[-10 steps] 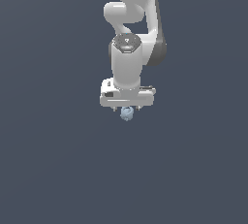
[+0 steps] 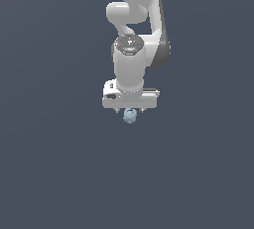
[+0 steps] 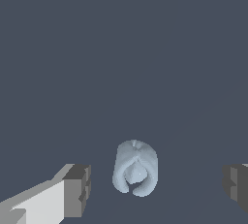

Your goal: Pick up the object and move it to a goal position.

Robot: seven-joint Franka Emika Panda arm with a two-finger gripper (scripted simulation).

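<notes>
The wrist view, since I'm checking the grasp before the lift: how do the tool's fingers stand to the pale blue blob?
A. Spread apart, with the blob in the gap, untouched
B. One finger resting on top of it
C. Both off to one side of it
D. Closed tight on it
A: in the wrist view the pale blue blob lies between the tool's fingers, with bare floor showing on both sides of it.
</notes>
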